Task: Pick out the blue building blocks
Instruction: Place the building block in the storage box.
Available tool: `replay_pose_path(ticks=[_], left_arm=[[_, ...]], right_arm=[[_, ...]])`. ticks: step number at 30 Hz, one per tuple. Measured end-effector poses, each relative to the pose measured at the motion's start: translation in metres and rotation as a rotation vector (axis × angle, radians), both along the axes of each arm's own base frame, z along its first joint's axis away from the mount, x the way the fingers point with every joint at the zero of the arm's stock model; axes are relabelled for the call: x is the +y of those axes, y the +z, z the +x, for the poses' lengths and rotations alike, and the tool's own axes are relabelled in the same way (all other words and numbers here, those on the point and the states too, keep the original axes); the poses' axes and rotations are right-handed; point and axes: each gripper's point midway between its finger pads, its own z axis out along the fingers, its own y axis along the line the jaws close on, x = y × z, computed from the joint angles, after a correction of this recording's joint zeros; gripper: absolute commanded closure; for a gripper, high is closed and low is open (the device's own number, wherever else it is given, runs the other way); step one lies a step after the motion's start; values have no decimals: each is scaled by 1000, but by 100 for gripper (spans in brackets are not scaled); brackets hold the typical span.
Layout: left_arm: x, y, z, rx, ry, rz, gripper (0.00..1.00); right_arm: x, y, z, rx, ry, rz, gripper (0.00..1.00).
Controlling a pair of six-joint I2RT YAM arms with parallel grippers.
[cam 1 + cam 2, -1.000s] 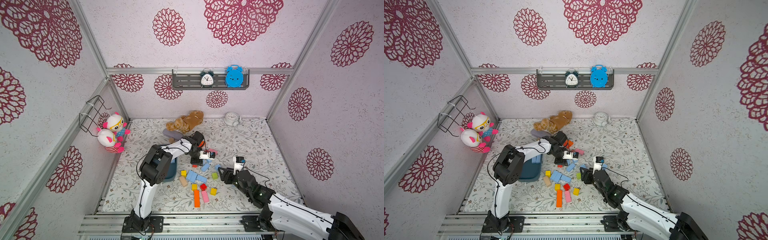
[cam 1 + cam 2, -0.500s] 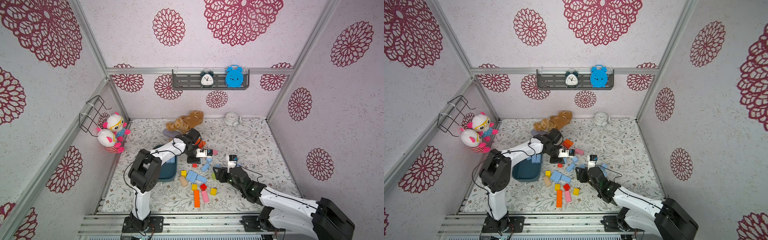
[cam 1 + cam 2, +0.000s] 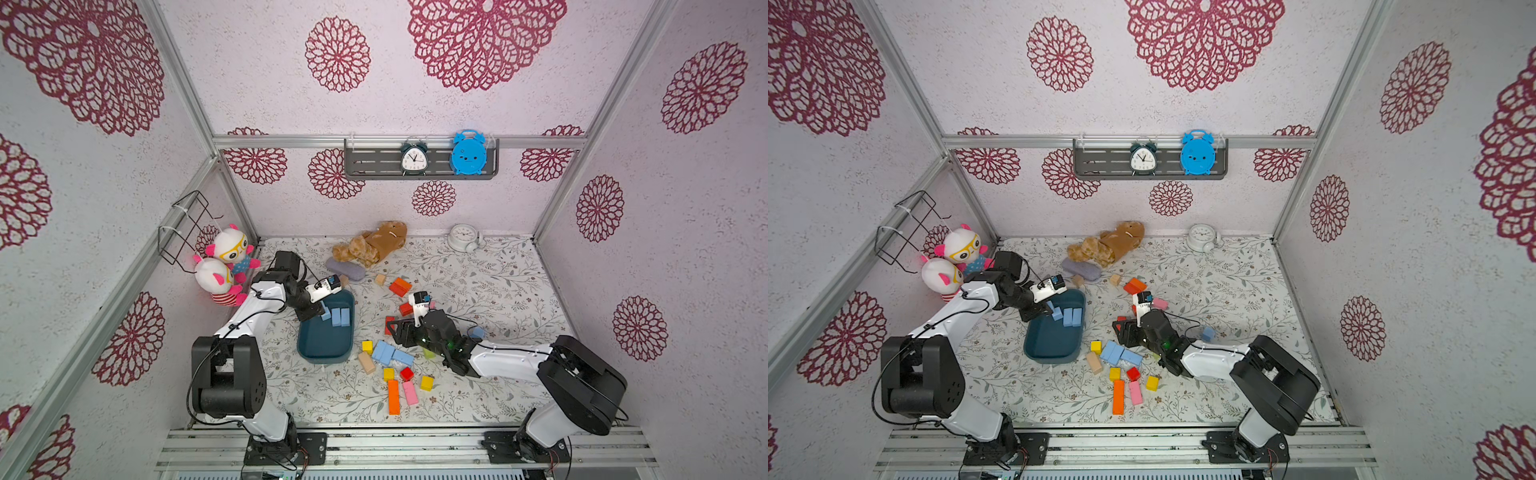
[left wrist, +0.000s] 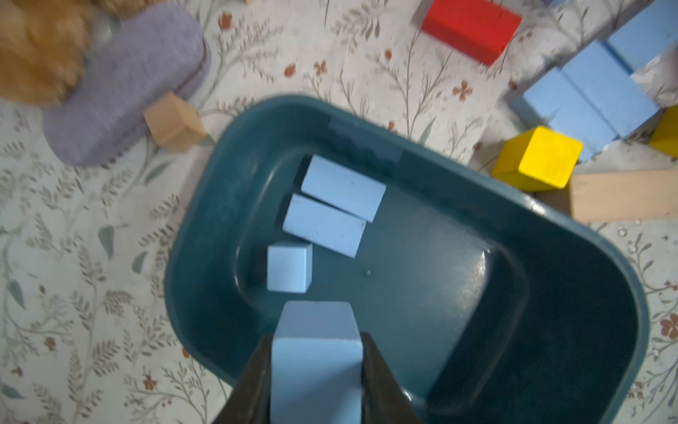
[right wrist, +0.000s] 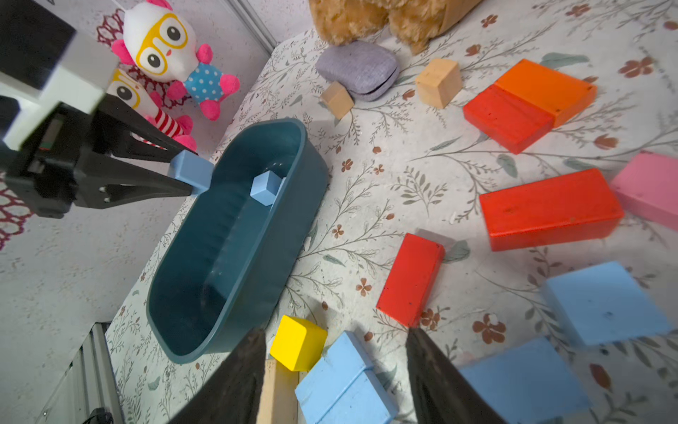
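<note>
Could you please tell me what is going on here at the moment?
The left pincer grips a blue block above the teal tray, where three blue blocks already lie. The right pincer is open and empty, poised over the loose blue bricks beside a yellow cube. Other colours lie scattered around.

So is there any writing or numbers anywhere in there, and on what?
No text reads clearly.
Dark alarm clock on the shelf: dial numerals, too small to read.
White clock on the mat: dial too small.
Right wrist camera: dark print, blurred.
</note>
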Motion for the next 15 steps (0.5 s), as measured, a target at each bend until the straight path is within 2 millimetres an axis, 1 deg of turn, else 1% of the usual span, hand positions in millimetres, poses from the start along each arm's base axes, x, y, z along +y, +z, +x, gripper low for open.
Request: replay_pose_path(ticks=[3,7,10,12,15], left_arm=[[-1,-10,-6,25,-4,1,71],[-6,-24,-6,22,-22,5,67],[-10,-43,-8,37,-37,30,66],[-11,-55,-8,52,-41,44,65],[-12,-64,-5,46,-39,54,62]], right_arm=[[3,1,0,-1,10,6,36],[8,10,2,-13,16,23,36],[11,14,2,-20,19,32,36],[12,13,3,-20,19,32,36],[16,8,5,-10,22,23,36]])
